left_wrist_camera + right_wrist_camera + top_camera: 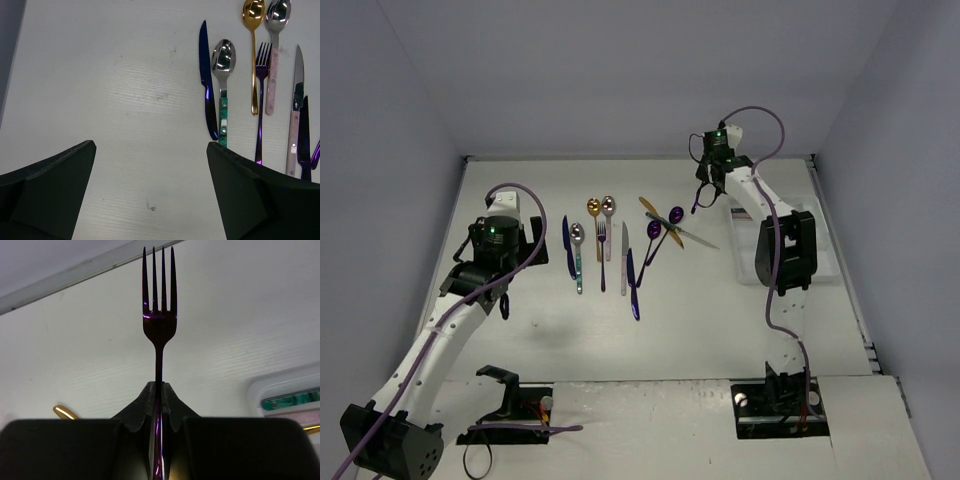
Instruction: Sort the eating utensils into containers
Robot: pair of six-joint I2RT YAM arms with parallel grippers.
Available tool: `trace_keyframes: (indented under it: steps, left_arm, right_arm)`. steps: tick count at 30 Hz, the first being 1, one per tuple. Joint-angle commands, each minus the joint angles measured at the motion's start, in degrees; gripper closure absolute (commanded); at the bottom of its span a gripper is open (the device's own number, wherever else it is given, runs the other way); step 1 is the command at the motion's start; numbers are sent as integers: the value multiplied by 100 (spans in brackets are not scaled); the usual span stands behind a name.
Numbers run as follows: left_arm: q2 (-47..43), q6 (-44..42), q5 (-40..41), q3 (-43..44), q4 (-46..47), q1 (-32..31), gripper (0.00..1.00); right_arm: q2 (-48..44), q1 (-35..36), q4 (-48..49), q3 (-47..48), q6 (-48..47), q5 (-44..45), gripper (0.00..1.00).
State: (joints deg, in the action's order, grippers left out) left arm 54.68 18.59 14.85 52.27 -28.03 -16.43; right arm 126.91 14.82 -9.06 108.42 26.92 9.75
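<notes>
Bright, even overhead light; faint soft shadows on the table (700, 320). Glare spots on the silver spoon (223, 55). The purple fork (159, 325) is backlit, nearly silhouetted.

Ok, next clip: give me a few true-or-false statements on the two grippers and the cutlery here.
1. The right gripper is shut on a purple fork, tines pointing away from it. True.
2. The left gripper holds the dark blue knife. False: its jaws stand open and empty over the table, and the knife lies flat beside them.
3. A teal-handled piece lies in the white tray. True.
4. The gold spoon lies in the white tray. False: it lies on the table among the other loose utensils.
</notes>
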Motion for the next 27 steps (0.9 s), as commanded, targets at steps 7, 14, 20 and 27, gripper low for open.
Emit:
trace_keyframes:
  steps: [7,14,20,27]
  left_arm:
    - [-71,22,26,125,237,43,8]
    - [-71,31,9,117,237,43,8]
    - [-71,31,2,124,237,43,8]
    - [-65,22,2,117,228,43,8]
  right_arm:
    - [-1844,-972,1178,-1904,1512,830,100]
    - [-2144,-1530,1298,-2885,2906,1228,100]
    - [-1881,-2008,1373,-3002,3776,1240,100]
    - [-1430,-2170,1433,-2795,4329,1147,100]
